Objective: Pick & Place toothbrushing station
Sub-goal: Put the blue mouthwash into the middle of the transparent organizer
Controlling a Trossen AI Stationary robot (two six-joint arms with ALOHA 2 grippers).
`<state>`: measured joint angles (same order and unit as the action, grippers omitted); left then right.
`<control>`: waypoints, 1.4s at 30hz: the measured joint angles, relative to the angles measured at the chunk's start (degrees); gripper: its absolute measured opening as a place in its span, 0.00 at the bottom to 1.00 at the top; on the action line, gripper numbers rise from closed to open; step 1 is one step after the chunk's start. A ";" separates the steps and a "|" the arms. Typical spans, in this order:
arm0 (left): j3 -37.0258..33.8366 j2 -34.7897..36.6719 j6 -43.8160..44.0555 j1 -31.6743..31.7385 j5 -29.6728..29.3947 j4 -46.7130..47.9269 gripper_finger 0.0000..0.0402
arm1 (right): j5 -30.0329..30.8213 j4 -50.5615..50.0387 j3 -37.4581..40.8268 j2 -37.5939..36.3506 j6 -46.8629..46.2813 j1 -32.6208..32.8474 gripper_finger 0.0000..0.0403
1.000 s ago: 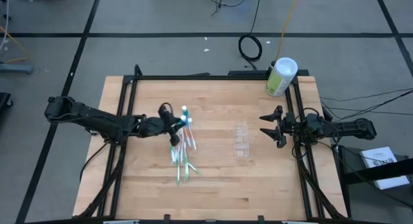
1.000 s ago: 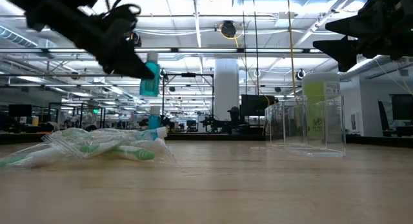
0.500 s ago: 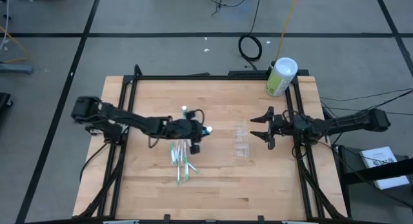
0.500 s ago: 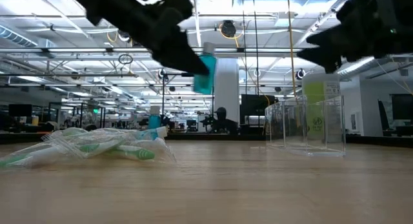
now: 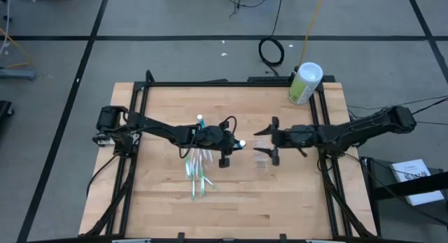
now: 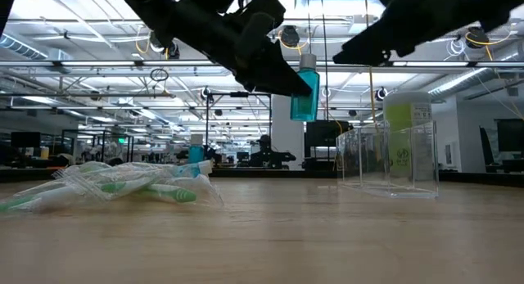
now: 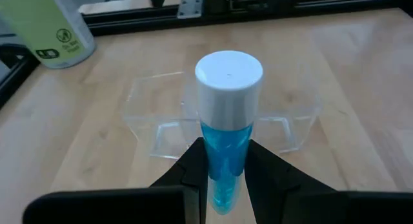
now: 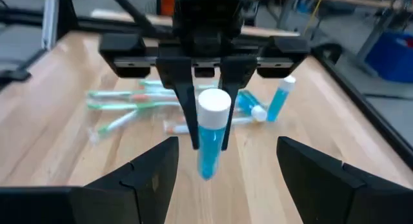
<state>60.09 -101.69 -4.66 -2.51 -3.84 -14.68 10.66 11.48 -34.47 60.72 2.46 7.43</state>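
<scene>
L pincer (image 5: 232, 146) clamped on blue tube (image 6: 304, 89), white cap up, long axis near vertical, held in air above tabletop (image 5: 161, 201). Clear cup (image 5: 262, 155) just beyond tube, toward R side, standing on tabletop. R pincer (image 5: 269, 139) spread wide, empty, hovering over cup, facing tube. Remaining brushes (image 5: 198, 169) heaped below L arm. Likely next: R pincer closes on tube, then L lets go; tube passes from L to R.
</scene>
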 joint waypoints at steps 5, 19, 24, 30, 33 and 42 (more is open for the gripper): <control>0.19 0.00 -0.09 -0.01 0.17 0.19 0.18 | -0.15 -5.31 -7.48 5.69 -0.05 -0.26 0.63; 0.16 0.00 -1.08 0.10 -0.70 1.09 0.18 | -3.61 -9.17 -14.72 15.15 -3.54 -3.36 0.63; 0.16 0.00 -1.10 0.20 -0.72 1.11 0.18 | -3.91 -9.17 -14.72 16.09 -3.74 -3.70 0.63; 0.14 0.00 -1.88 0.36 -0.76 1.11 0.18 | -4.41 -8.97 -14.72 16.03 -3.73 -3.70 0.54; 0.14 0.00 -2.15 0.34 -0.76 1.11 0.18 | -4.88 -8.32 -14.72 16.03 -3.76 -3.70 0.47; 0.14 -0.02 -1.97 0.30 -0.87 1.14 0.18 | -4.96 -6.15 -14.72 16.03 -3.45 -3.70 0.31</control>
<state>60.23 -101.71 -6.63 -2.21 -4.70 -13.53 5.69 5.33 -49.19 76.75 -0.99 3.73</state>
